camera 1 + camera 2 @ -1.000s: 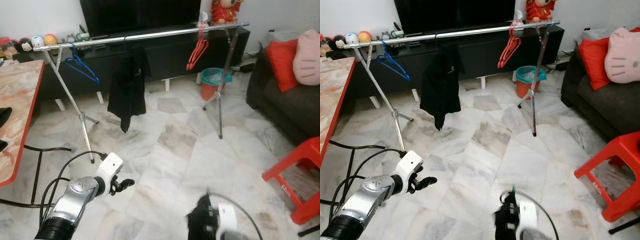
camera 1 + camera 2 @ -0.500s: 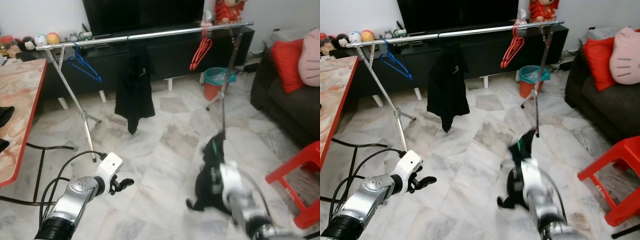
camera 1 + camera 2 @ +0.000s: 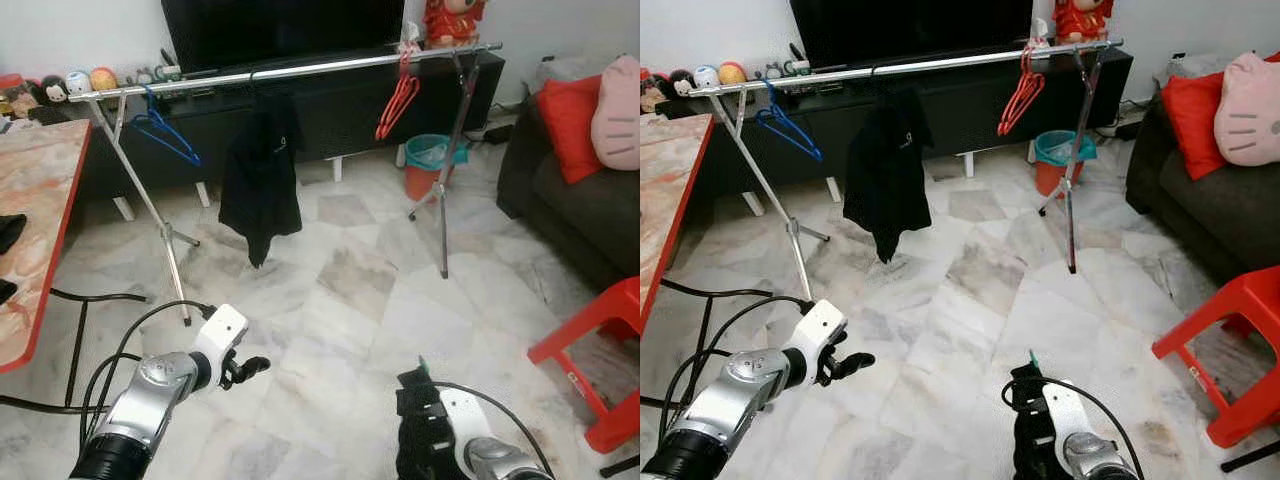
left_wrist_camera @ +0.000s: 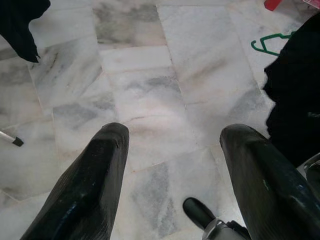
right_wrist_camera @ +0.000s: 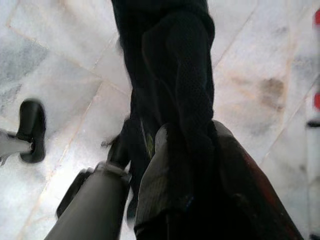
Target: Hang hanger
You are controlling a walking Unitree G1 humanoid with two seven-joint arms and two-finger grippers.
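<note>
Right claw [image 3: 415, 425] high over the marble floor [image 3: 340, 290], closed on a black garment [image 5: 170, 75] with a green hanger [image 4: 270, 42], left claw [image 3: 250, 368] wide open and holding nothing, metal clothes rail [image 3: 290, 68] well apart, by the TV stand [image 3: 330, 110].

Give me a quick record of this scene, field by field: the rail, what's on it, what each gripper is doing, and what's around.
rail: silver rack across the room, before the TV cabinet
on rail: blue hanger, black shirt, red hangers
left gripper: open, empty, high over the marble floor
right gripper: shut on a black garment on a green hanger
left of rack: red-edged table
right of rack: bin, sofa with cushions, red stool
</note>
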